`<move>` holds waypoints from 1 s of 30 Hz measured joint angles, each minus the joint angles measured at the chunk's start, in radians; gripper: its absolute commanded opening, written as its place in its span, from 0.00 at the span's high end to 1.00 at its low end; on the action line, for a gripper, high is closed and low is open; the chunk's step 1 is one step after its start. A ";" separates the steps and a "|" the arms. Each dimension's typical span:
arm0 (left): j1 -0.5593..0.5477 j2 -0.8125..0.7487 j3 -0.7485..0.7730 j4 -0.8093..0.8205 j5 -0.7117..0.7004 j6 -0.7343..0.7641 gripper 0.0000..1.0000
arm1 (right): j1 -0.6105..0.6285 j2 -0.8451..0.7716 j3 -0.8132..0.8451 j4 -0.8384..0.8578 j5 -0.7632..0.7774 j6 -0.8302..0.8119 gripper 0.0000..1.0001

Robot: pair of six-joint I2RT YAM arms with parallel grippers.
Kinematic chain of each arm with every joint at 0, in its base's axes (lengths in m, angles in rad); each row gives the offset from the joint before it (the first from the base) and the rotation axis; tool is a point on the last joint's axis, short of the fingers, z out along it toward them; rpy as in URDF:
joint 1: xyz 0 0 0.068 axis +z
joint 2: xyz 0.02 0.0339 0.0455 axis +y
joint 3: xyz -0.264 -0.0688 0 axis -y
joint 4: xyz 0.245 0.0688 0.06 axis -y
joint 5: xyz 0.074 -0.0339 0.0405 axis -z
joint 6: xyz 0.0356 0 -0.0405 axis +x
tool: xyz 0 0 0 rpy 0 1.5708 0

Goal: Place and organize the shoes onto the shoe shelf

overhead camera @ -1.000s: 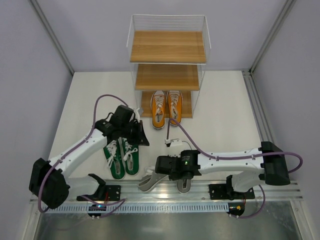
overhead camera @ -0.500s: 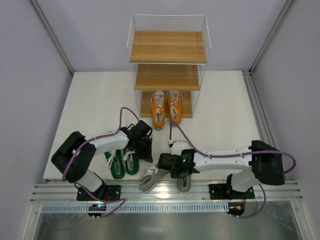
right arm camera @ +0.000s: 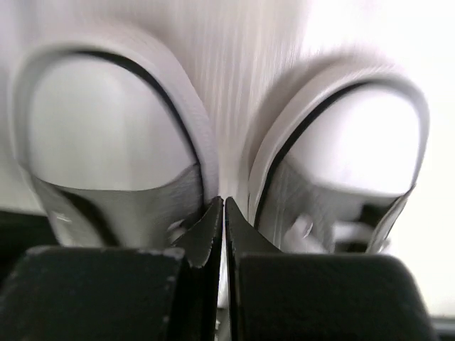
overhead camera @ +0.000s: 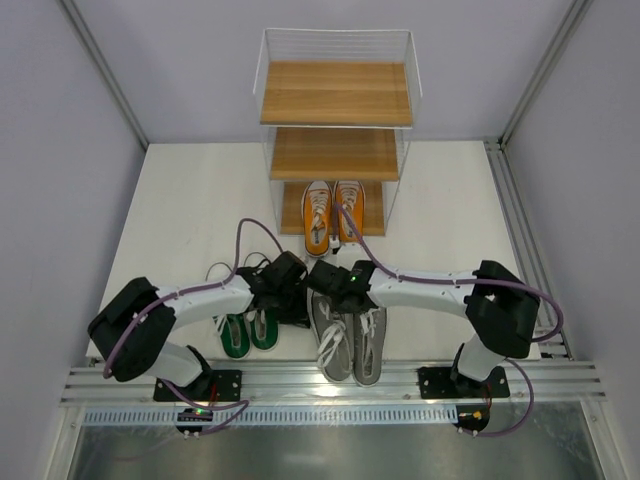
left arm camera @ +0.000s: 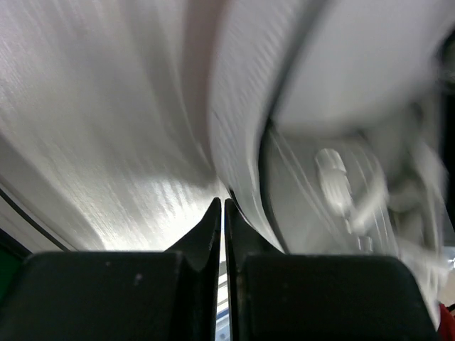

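Top external view. The shoe shelf [overhead camera: 335, 95] stands at the far edge of the table [overhead camera: 180, 200] and has three wooden boards. I count six sneakers in three pairs. The orange sneakers [overhead camera: 332, 212] sit side by side on the bottom board. The green sneakers [overhead camera: 238, 336] lie on the table under my left arm [overhead camera: 200, 298] and are partly hidden by it. The grey sneakers [overhead camera: 348, 345] lie on the table just beside the green pair, under my right arm [overhead camera: 425, 290]. My two wrists almost meet between these pairs. My jaws cannot be read from above, and any brand marks are too small to read.

Left wrist view. My left gripper [left arm camera: 219, 207] has its jaws pressed together with nothing between them. It is low over the white table. One shoe fills the right side, showing a white toe band and laces, all blurred. Its colour is uncertain.

Right wrist view. My right gripper [right arm camera: 219, 206] also has its jaws pressed together with nothing held. The tips point into the gap between the two white toe caps of the grey pair. I cannot tell whether they touch. Only this view shows that gap.
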 measured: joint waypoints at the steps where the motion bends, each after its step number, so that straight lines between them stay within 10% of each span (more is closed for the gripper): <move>1: -0.003 -0.008 0.000 0.001 0.003 -0.005 1.00 | -0.014 0.000 0.008 0.016 0.021 -0.009 0.96; 21: -0.010 -0.082 0.013 -0.083 -0.094 -0.019 1.00 | 0.092 -0.422 -0.103 -0.063 0.143 0.046 0.95; 28: 0.005 -0.045 0.094 -0.113 -0.183 0.027 1.00 | 0.295 -0.469 -0.207 -0.115 0.166 0.197 0.23; 30: 0.023 -0.016 0.139 -0.111 -0.202 0.050 1.00 | 0.329 -0.474 -0.209 -0.127 0.181 0.230 0.21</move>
